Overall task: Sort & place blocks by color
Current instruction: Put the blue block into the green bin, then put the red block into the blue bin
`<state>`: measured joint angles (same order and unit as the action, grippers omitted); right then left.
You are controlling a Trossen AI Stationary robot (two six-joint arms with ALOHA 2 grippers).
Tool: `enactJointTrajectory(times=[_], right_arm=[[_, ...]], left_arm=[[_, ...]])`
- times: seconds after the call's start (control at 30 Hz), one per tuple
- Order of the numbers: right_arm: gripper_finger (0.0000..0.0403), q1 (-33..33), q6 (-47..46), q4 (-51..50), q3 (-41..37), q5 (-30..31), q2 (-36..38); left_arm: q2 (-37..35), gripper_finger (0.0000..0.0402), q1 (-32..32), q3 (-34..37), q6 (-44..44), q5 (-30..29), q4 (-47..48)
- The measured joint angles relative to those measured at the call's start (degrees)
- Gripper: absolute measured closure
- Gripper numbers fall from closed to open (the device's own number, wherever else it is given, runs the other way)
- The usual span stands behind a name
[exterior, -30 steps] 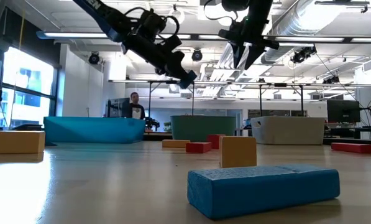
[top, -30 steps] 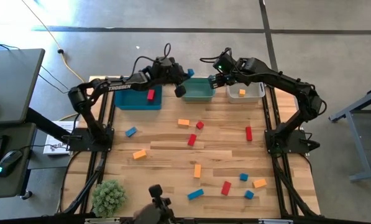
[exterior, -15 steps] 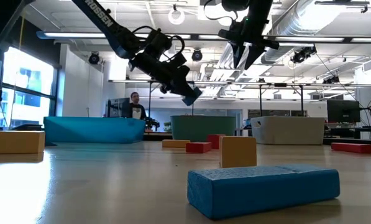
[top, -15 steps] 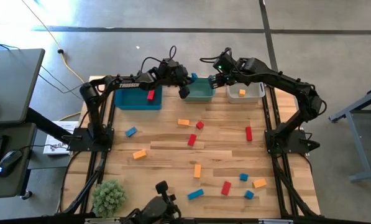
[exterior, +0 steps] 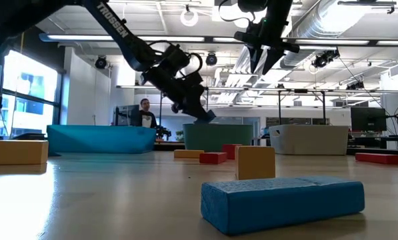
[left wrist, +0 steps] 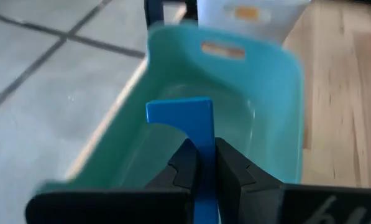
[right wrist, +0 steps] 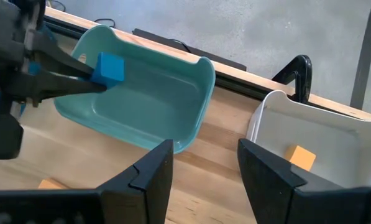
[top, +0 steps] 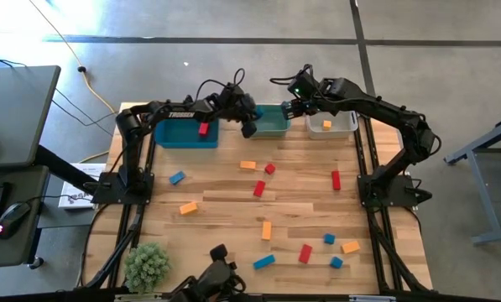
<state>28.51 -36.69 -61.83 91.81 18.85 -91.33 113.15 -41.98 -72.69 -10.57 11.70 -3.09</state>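
My left gripper (left wrist: pixel 202 158) is shut on a blue block (left wrist: pixel 182 112) and hangs over the teal bin (top: pixel 273 122). The right wrist view shows the same block (right wrist: pixel 110 67) above that bin's left end. My right gripper (right wrist: pixel 204 155) is open and holds nothing. It hovers high above the gap between the teal bin and the white bin (top: pixel 334 130). An orange block (top: pixel 326 125) lies in the white bin, and a red block (top: pixel 203 128) lies in the blue bin (top: pixel 183 134). Several red, blue and orange blocks lie flat on the table. My left gripper pinches the blue block between its two fingers, by its near part (left wrist: pixel 204 180). The block's far end (left wrist: pixel 179 109) juts out past the fingertips. The fingers slant down from the table's left. The block is lifted clear, over the inside of the teal bin.
The three bins stand in a row along the table's far edge (top: pixel 233 107). Loose blocks spread over the middle and near right of the table, among them a red bar (top: pixel 336 179) and a blue bar (top: pixel 263 262). A green plant (top: pixel 147 267) sits at the near left corner. A person (exterior: pixel 144 112) stands in the room behind.
My left gripper has carried the blue block almost straight down. It was already over the teal bin and came down lower there, and stayed shut on the block. The right arm has kept still.
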Motion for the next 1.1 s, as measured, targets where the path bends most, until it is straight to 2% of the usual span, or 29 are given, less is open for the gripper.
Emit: enactJointTrajectory(times=[0.23,0.57,0.73,0.93,1.1], right_arm=[[0.0236,-0.02,-0.91,-0.02,0.00,-1.03,0.00],[0.0236,-0.07,0.98,-0.03,0.00,-8.64,0.00],[0.0234,-1.22,2.31,-0.07,0.00,-10.62,0.00],[0.0209,-4.34,3.53,-2.93,0.00,-10.93,0.00],[0.0176,-6.62,-2.24,-10.08,0.00,-10.84,0.00]], left_arm=[[0.63,0.0375,0.00,0.02,0.94,-0.43,1.17],[0.63,0.0301,0.00,0.02,0.94,-0.42,1.14],[-0.23,0.0274,0.00,0.02,0.96,-0.46,1.27],[-4.36,0.0267,0.00,0.03,2.88,-0.37,3.47],[-8.96,0.0270,0.09,0.04,2.49,-0.35,6.14]])
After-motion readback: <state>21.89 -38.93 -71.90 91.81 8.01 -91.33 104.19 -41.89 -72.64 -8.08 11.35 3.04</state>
